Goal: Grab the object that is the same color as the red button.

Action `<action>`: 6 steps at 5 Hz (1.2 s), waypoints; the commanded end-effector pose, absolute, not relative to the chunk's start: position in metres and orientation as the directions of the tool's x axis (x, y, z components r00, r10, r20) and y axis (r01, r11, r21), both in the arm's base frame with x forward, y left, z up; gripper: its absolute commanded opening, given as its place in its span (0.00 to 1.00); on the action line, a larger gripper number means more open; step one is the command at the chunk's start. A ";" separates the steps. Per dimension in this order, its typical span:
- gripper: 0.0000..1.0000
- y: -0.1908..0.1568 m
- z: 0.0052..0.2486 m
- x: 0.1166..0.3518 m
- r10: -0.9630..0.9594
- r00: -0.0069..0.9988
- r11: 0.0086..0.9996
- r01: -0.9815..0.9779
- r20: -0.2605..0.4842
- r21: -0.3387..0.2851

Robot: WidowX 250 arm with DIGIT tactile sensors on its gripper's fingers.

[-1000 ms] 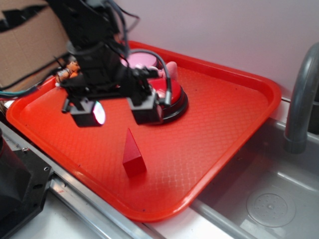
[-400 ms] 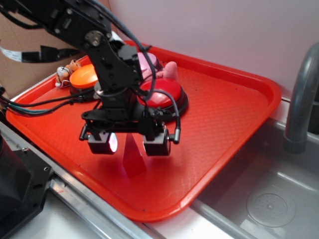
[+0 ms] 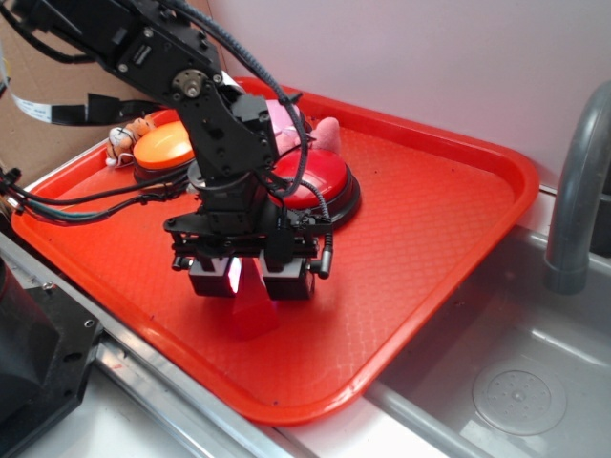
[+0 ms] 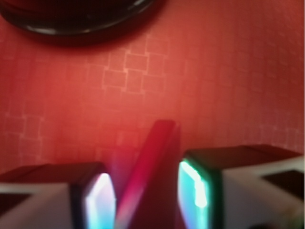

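Tray (image 3: 458, 210): a wide bare stretch is seen toward the right rim; a raised lip runs all round, the near edge close in front of the block
Red button (image 3: 320, 181): set just behind the tool, its black base close to the working spot, so little room is left rearward
Tool (image 3: 248, 279): lowered since a second ago and narrowed around the block; the pads are seen hard beside it, full contact cannot be told
Red block (image 4: 152, 181): upright on the tray between the pads; a squeeze and lift are judged next
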State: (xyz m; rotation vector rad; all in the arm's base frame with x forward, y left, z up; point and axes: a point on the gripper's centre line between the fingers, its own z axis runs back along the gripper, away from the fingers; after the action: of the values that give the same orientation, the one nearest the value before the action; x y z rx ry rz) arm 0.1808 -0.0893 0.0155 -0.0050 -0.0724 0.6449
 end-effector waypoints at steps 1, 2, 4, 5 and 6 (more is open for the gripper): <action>0.00 -0.078 0.037 0.192 0.571 0.817 0.821 -0.568 0.082 -0.060; 0.00 -0.067 0.068 0.200 0.458 0.887 0.889 -0.454 0.058 -0.064; 0.00 -0.035 0.137 0.208 0.256 0.964 0.967 -0.257 0.068 -0.001; 0.00 -0.005 0.177 0.208 0.217 0.968 0.976 -0.219 0.123 0.004; 0.00 0.018 0.199 0.207 0.207 0.966 0.978 -0.205 0.156 -0.029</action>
State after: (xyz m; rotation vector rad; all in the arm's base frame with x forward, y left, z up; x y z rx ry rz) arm 0.1996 0.0160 0.1856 -0.0097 -0.1105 0.2092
